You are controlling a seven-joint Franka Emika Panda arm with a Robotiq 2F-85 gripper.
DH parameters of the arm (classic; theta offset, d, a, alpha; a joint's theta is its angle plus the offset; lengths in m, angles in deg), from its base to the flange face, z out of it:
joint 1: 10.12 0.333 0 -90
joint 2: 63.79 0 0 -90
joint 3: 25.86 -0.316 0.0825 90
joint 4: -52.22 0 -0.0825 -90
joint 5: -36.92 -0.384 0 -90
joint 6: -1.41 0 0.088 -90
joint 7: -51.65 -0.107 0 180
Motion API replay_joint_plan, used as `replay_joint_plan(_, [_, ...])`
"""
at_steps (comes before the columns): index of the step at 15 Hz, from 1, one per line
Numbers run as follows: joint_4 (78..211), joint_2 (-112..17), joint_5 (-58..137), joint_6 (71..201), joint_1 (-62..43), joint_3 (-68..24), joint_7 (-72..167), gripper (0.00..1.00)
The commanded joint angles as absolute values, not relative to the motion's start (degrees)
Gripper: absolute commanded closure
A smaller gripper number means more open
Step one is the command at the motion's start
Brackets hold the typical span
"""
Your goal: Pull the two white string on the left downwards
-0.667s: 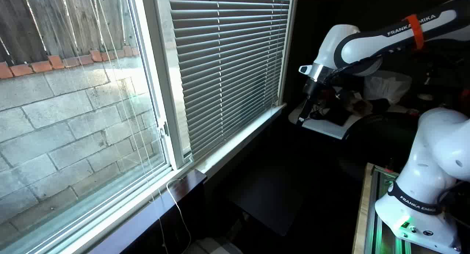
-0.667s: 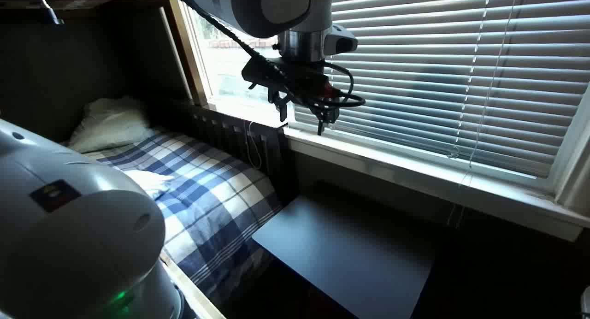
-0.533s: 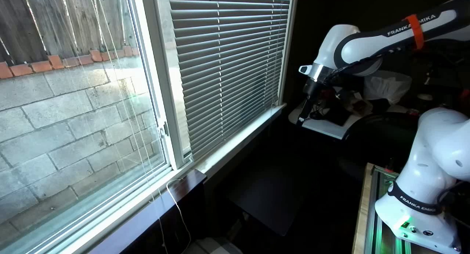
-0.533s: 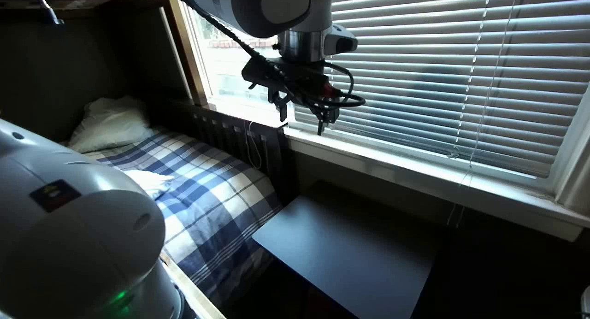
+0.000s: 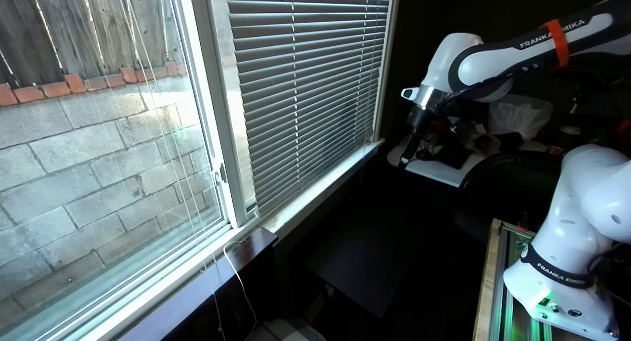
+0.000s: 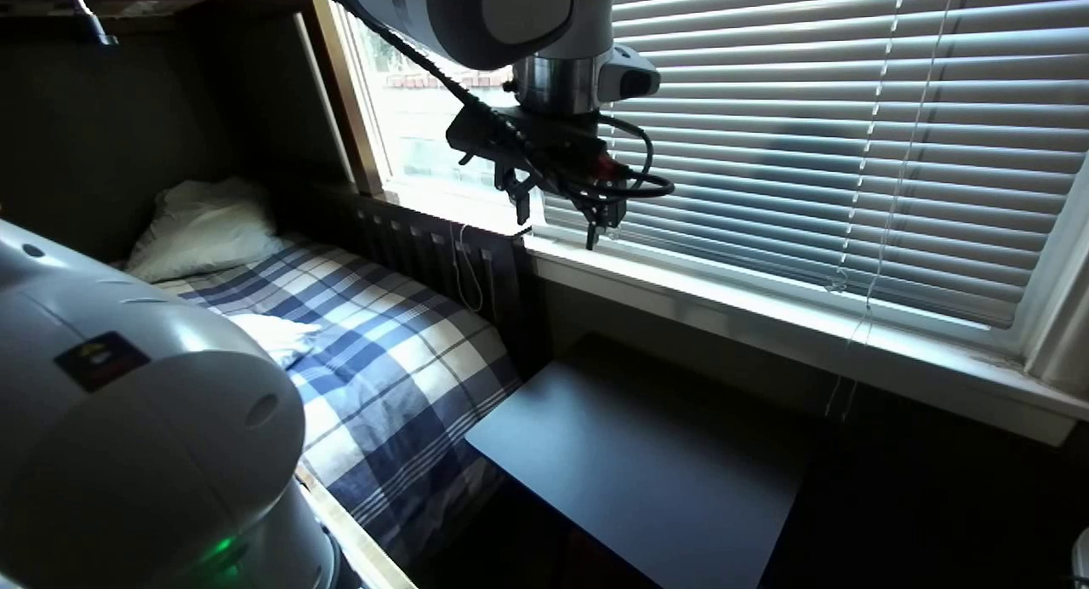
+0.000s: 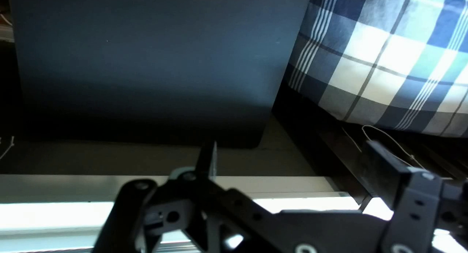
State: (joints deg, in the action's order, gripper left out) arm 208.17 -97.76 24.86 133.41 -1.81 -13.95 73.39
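The two white strings are thin cords hanging side by side in front of the bare window pane in an exterior view. Their lower part hangs as a loop by the dark headboard in an exterior view and in the wrist view. There the right finger partly covers them. My gripper is open and empty, pointing down, above the sill near the left edge of the blind. It also shows in an exterior view, apart from the strings. In the wrist view my gripper's fingers stand wide apart.
A white slatted blind covers the window's other part, with more thin cords hanging over it. A white sill runs below. A dark tabletop and a plaid bed with a dark slatted headboard stand nearby.
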Motion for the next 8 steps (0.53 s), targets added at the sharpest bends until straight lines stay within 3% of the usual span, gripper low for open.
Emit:
replay_joint_plan(1, [208.08, -97.67, 24.27, 133.22, -2.6, -14.75, 73.8, 0.0])
replay_joint_plan(8, [203.15, -97.25, 22.8, 137.76, 4.13, -19.73, 76.09, 0.0])
